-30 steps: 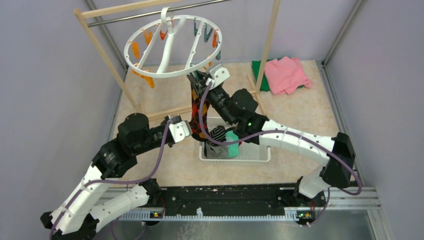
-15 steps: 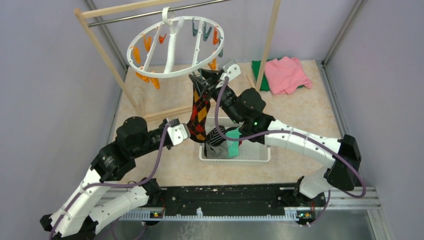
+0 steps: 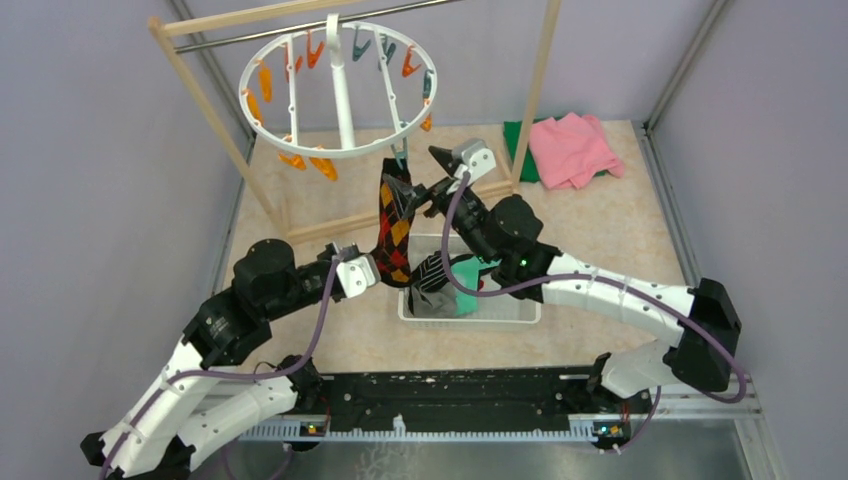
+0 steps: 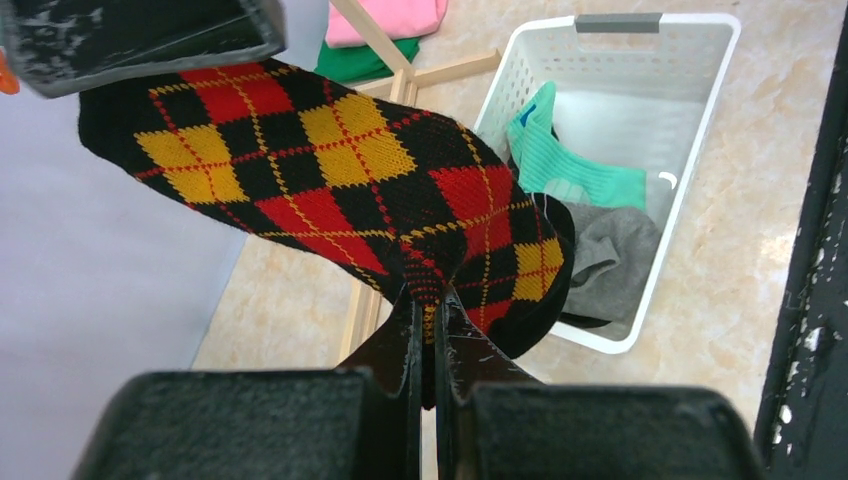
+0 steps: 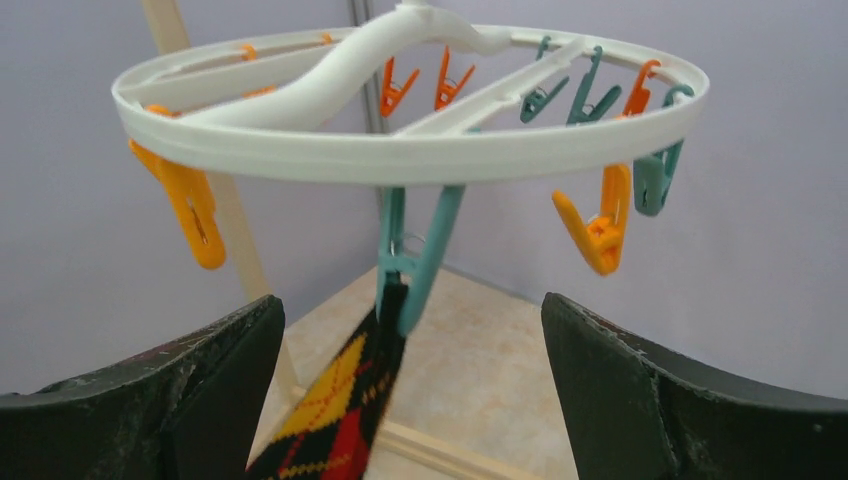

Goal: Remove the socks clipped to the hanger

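The white ring hanger (image 3: 340,150) hangs from the rack's bar, with orange and teal clips around it. One red-black-orange argyle sock (image 3: 396,225) hangs from a teal clip (image 5: 415,250) on the near rim of the hanger (image 5: 400,150). My left gripper (image 4: 428,300) is shut on the lower end of this sock (image 4: 330,170), and the same gripper (image 3: 365,272) stands left of the basket. My right gripper (image 5: 410,312) is open, one finger on each side of the clip and clear of it. Seen from above, the right gripper (image 3: 452,170) is just right of the clip.
A white slotted basket (image 3: 520,318) below the hanger holds a teal sock (image 4: 570,170), a grey sock (image 4: 612,250) and a striped one (image 3: 435,268). Pink cloth (image 3: 570,148) and green cloth (image 3: 518,135) lie at the back right. Wooden rack posts (image 3: 215,125) flank the hanger.
My right gripper has gone from nearly shut at the clip to wide open and shifted right. The hanger has swung left and tilted. The left gripper still holds the argyle sock.
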You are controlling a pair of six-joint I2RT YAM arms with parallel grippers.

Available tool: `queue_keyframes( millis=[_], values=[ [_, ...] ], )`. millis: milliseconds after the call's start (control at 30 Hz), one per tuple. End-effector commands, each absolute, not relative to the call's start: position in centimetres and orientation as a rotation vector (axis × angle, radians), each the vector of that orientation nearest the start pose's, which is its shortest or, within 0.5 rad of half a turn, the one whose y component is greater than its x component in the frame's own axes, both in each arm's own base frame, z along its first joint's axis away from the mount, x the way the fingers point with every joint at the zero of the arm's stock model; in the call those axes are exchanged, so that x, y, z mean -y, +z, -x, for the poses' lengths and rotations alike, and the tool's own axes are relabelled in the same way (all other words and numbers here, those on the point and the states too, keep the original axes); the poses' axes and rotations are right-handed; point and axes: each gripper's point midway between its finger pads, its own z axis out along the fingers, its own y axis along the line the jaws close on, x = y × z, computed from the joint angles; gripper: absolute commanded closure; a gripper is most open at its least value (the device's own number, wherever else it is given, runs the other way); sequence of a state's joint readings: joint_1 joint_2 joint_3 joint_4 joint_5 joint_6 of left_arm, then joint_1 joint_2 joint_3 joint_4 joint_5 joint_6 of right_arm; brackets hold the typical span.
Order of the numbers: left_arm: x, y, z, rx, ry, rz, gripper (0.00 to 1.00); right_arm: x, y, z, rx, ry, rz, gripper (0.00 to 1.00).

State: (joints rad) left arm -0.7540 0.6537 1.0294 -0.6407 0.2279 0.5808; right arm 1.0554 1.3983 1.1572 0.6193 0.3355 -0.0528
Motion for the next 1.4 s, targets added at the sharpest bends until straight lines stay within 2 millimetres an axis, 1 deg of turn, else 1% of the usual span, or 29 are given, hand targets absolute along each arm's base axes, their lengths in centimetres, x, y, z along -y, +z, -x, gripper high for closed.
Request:
queue_keyframes(
  millis=[0,100,200,300,400,567,733,867,967,1067,1233,1367],
  values=[
    [18.5,32.8,-17.3,-1.221,-0.269,-1.291,1.00,-34.2,44.9,-27.5,-1.098,0.669,0.300,0.01],
    [18.4,32.5,-17.9,-1.190,-0.219,-1.300,1.00,-34.6,45.0,-27.6,-1.100,0.685,0.323,0.06],
    [18.3,32.8,-18.8,-1.185,-0.171,-1.278,1.00,-35.1,45.2,-27.7,-1.091,0.695,0.335,0.12],
    [18.4,33.0,-19.5,-1.174,-0.144,-1.264,1.00,-35.6,45.8,-28.0,-1.077,0.698,0.336,0.18],
    [18.6,33.1,-20.0,-1.165,-0.127,-1.263,1.00,-36.5,46.4,-28.4,-1.057,0.704,0.335,0.21],
    [18.8,32.8,-20.1,-1.151,-0.117,-1.275,1.00,-37.7,47.2,-29.4,-1.045,0.670,0.342,0.21],
    [18.7,32.5,-20.2,-1.147,-0.107,-1.276,1.00,-38.2,47.2,-30.3,-1.032,0.577,0.389,0.21],
    [18.7,32.4,-20.0,-1.142,-0.116,-1.280,1.00,-38.7,46.5,-30.7,-1.017,0.509,0.451,0.22],
    [18.8,32.3,-19.8,-1.141,-0.127,-1.283,1.00,-39.3,45.5,-30.2,-0.984,0.491,0.525,0.22],
    [18.9,32.2,-19.6,-1.135,-0.136,-1.294,1.00,-39.6,44.7,-30.0,-0.957,0.470,0.564,0.21],
    [18.9,31.9,-19.5,-1.129,-0.131,-1.306,1.00,-39.6,44.8,-30.4,-0.930,0.442,0.545,0.22],
    [18.8,31.8,-19.5,-1.123,-0.122,-1.307,1.00,-39.5,45.2,-31.1,-0.932,0.412,0.515,0.23]
  ],
)
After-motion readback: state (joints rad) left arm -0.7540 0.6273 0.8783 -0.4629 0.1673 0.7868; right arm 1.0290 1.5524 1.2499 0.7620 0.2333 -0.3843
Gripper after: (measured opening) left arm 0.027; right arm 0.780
